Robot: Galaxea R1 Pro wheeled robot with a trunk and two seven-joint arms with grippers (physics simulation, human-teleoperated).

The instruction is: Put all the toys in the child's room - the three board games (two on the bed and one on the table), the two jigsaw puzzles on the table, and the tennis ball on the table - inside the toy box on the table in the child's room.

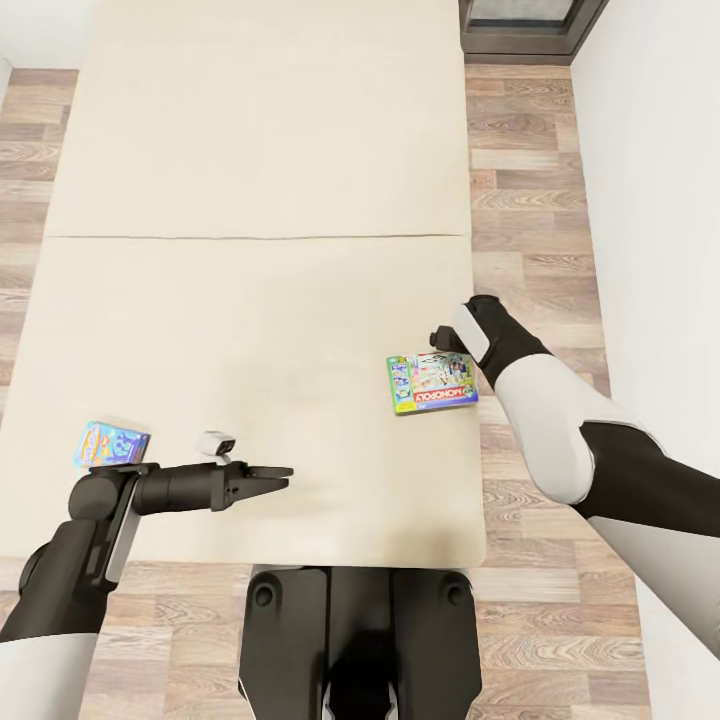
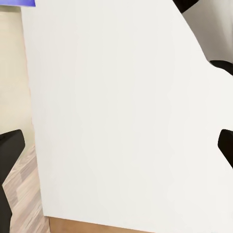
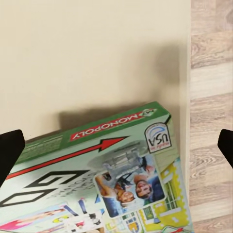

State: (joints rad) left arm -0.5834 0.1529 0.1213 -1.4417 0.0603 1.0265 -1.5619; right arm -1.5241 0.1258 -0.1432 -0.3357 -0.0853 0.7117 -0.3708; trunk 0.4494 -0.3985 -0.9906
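Two board games lie on the beige bed [image 1: 250, 300]. The Monopoly box [image 1: 432, 383] sits near the bed's right edge, and its green side and red logo fill the right wrist view [image 3: 97, 165]. My right gripper [image 1: 438, 338] hovers just beyond that box, open, with its dark fingertips [image 3: 10, 145] spread on either side of it. The small blue box [image 1: 110, 443] rests by the bed's left edge, beside my left wrist. My left gripper [image 1: 270, 476] points right over the mattress, open and holding nothing. The toy box, table, jigsaw puzzles and tennis ball are out of view.
Wood-plank floor [image 1: 530, 200] runs along the bed's right side up to a white wall [image 1: 660, 200]. A dark-framed window [image 1: 520, 25] stands at the far right. My base [image 1: 360, 640] sits against the bed's near edge.
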